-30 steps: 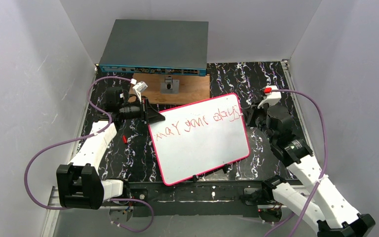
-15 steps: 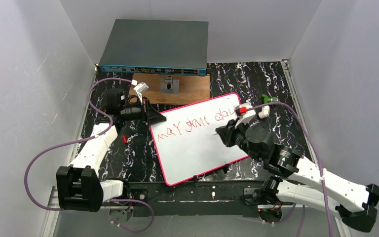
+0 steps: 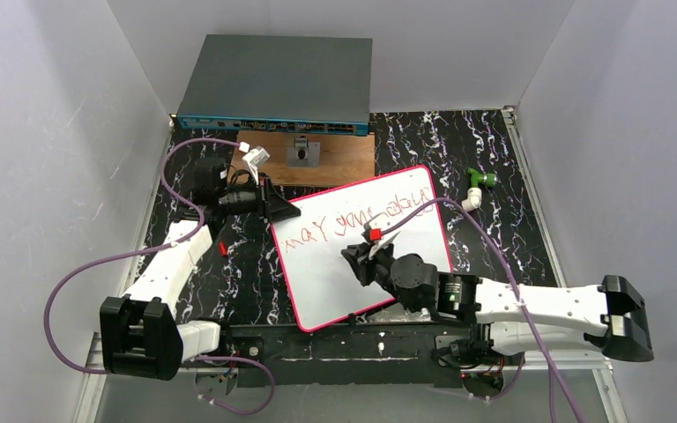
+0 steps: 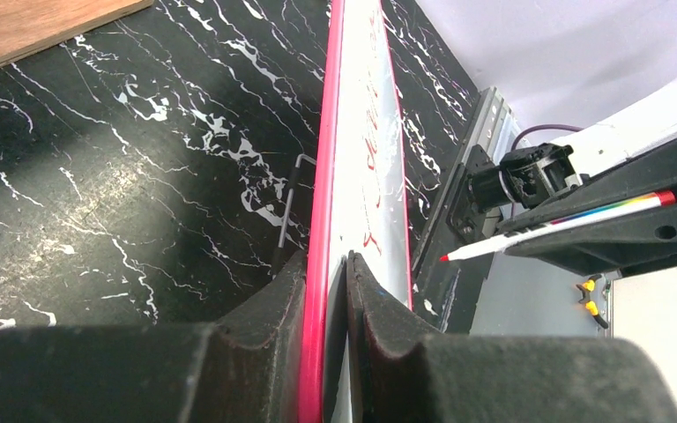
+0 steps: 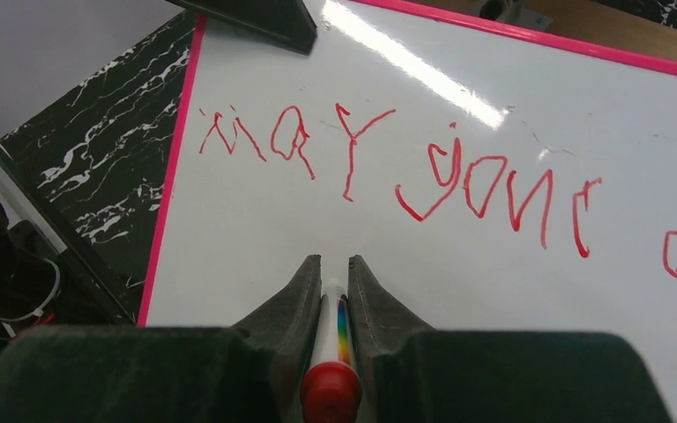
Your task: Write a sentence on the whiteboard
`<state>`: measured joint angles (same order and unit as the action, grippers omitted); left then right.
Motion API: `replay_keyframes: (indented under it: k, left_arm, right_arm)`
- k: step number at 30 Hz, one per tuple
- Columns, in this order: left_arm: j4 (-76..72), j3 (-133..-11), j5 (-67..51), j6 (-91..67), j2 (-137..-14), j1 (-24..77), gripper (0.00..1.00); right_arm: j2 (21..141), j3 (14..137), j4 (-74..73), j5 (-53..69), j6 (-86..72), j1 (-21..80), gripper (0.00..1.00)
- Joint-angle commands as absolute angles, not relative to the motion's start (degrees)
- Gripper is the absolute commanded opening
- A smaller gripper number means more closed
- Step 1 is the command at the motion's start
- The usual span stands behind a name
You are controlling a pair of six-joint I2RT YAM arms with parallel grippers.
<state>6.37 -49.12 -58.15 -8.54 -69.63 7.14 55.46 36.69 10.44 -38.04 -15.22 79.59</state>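
Whiteboard (image 3: 335, 278) stands propped up on the black marbled table (image 3: 494, 150), turned so that its long edges run on a slant, its pink rim showing all round; the sentence (image 3: 357, 222) runs in one line of wobbly red letters along the far long edge, and from the right wrist the sentence (image 5: 388, 167) reads "may your", with more to the right that I cannot make out.

At the far-left corner the left gripper (image 3: 278, 210) is clamped on the board's rim; seen from its own wrist, the left gripper (image 4: 326, 264) has one finger on each side of the edge, and the whiteboard (image 4: 379, 159) runs away from it edge-on.

The right gripper (image 3: 363, 260) hangs over the blank white part nearer than the writing, just below the first words; its jaws are closed on a marker (image 3: 375, 234) with a red cap; in its own view the right gripper (image 5: 335, 264) points at the bare whiteboard (image 5: 494, 308) under "may", and the marker (image 5: 340, 326) sits between the fingers with its tip hidden. From the left wrist the marker (image 4: 555, 225) shows a red tip that looks just clear of the white face.

Beyond the board lie a brown wooden board (image 3: 335, 163) and a grey box (image 3: 273, 79); a small green piece (image 3: 476, 176) sits off the far-right corner.
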Motion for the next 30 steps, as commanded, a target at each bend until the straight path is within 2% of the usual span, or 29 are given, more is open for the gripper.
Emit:
replay_keyframes:
  k: [1, 21, 30]
  left_arm:
    - [7.08, -48.44, -48.48, -0.48, -69.32, 8.95, 0.0]
    - [8.96, -49.45, -47.73, 1.56, -70.12, 9.32, 0.0]
    - [9.23, -49.42, -47.66, 1.67, -69.89, 9.45, 0.0]
  right_arm:
    - [59.6, 38.11, 24.01, -35.64, -9.54, 80.25, 0.01]
    - [71.92, 41.86, 35.9, -26.23, -10.31, 82.88, 0.01]
    - [72.81, 44.99, 34.52, -25.53, -10.28, 83.4, 0.01]
